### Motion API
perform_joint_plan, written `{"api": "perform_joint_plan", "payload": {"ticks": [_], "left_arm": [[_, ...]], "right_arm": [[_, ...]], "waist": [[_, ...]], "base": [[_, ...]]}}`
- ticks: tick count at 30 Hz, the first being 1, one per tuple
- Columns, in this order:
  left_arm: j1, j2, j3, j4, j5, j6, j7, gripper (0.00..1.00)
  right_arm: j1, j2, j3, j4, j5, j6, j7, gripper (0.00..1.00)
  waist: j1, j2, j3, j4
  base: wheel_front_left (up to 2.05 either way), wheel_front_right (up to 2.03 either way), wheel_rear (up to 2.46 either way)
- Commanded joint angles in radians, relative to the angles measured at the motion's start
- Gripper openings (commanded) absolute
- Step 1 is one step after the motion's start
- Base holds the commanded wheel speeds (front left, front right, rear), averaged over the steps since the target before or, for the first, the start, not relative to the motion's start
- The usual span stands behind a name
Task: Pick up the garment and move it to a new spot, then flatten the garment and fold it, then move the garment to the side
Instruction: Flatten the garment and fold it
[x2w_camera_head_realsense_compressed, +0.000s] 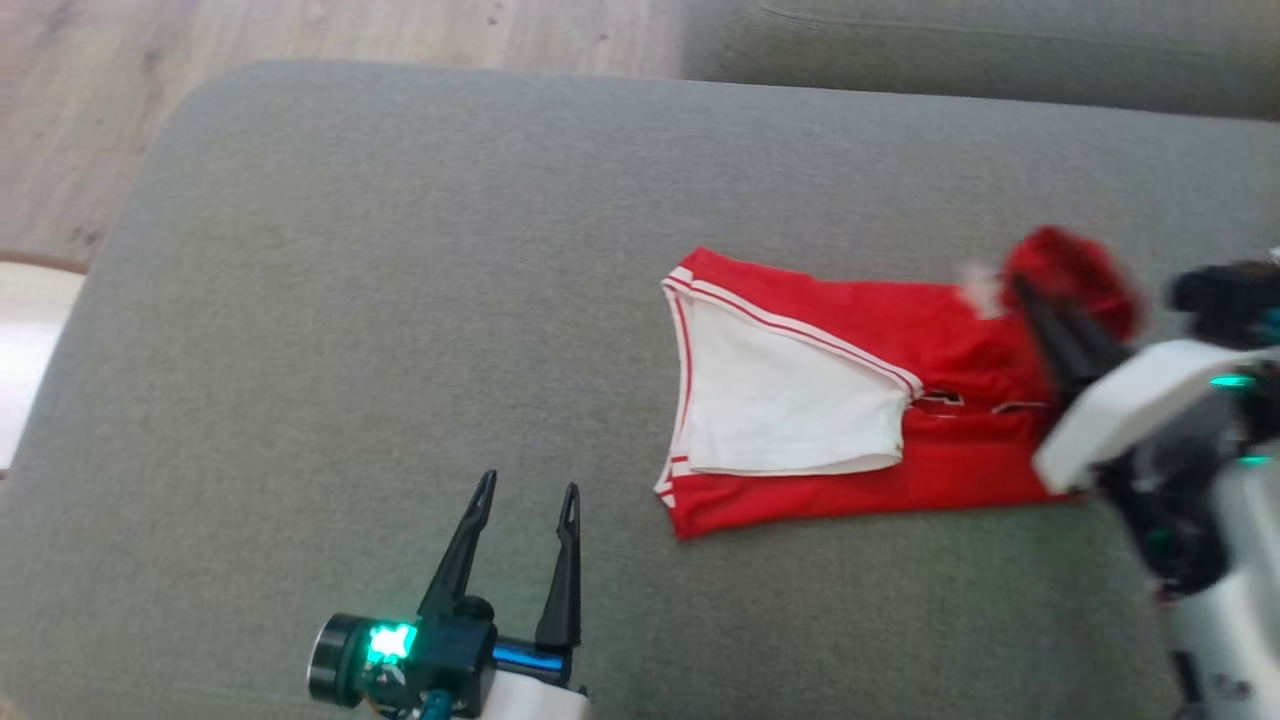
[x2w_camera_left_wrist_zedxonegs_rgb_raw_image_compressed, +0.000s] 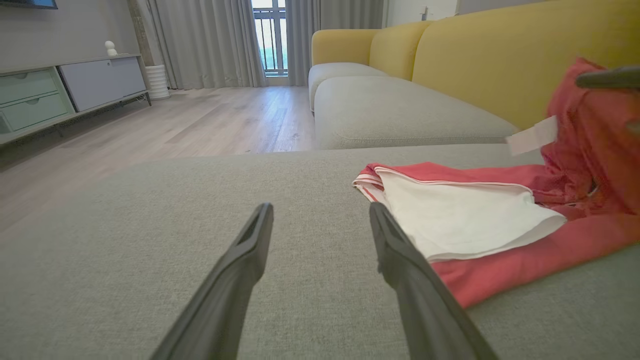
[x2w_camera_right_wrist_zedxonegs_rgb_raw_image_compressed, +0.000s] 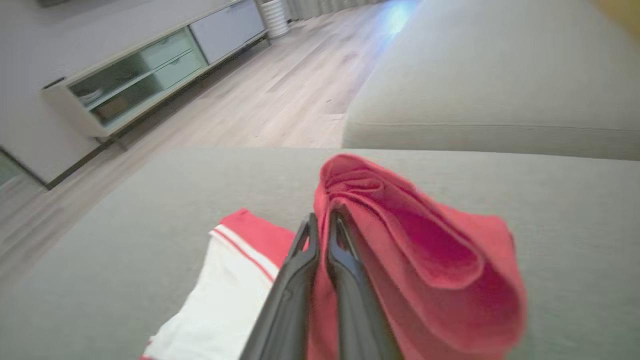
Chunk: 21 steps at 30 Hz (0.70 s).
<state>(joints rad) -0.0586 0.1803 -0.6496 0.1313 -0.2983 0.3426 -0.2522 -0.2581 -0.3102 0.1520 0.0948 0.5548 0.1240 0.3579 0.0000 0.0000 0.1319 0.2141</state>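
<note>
The garment is red with a white panel and white-striped trim, lying on the grey sofa cushion right of centre. My right gripper is shut on the garment's right end, lifting a bunched red fold off the cushion. The right wrist view has the fingers pressed together with the red cloth pinched between their tips. My left gripper stands open near the cushion's front, left of the garment and apart from it. Its fingers frame bare cushion in the left wrist view, with the garment to their right.
Wooden floor lies beyond the cushion's far left edge. A second grey cushion sits at the back right, with yellow backrests. A low cabinet stands along the wall across the floor.
</note>
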Motion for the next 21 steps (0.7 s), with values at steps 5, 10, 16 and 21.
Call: {"api": "perform_joint_plan", "payload": {"ticks": [5,10,16,21], "left_arm": [[-0.027,-0.01,0.018,-0.009,-0.002,-0.01,-0.01,1.0],[-0.031,-0.013,0.012,-0.001,-0.002,-0.017,-0.01,1.0],[-0.027,-0.015,0.014,0.004,-0.003,-0.018,-0.01,1.0],[-0.025,-0.019,0.01,0.009,-0.004,-0.024,-0.01,1.0]], "right_arm": [[-0.088,0.059,0.125,0.005,0.025,0.007,0.012,0.0],[-0.126,0.098,0.218,0.064,0.053,0.007,0.013,0.0],[-0.137,0.123,0.306,0.107,0.087,0.007,-0.007,0.0],[-0.149,0.143,0.358,0.158,0.1,0.007,-0.036,0.02]], "waist": [[0.0,0.0,-0.012,0.042],[0.0,0.0,-0.013,0.068],[0.0,0.0,-0.015,0.082],[0.0,0.0,-0.018,0.082]], "base": [[0.0,0.0,0.0],[0.0,0.0,0.0],[0.0,0.0,0.0],[0.0,0.0,0.0]]}}
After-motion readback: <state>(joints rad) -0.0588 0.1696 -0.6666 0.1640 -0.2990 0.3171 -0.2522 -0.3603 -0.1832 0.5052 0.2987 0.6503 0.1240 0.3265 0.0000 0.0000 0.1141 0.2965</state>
